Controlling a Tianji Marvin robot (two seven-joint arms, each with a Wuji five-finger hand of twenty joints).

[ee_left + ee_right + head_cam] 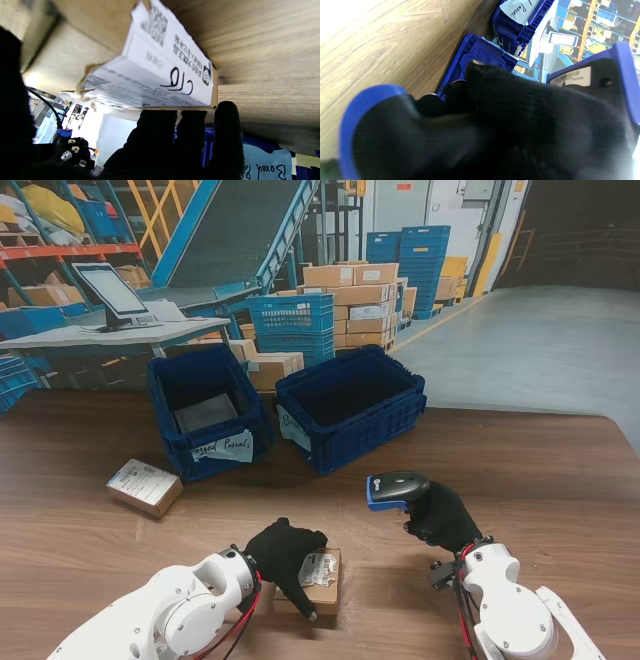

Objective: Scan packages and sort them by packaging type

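One brown cardboard box (325, 582), torn white label, gripped by left hand (285, 552)

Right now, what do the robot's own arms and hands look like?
Both arms have glossy white, rounded shells. Each ends in a five-finger hand covered by a black knit glove: left hand, right hand. Red and black cables run along the left wrist, and red cabling shows at the right wrist. No markings are visible.
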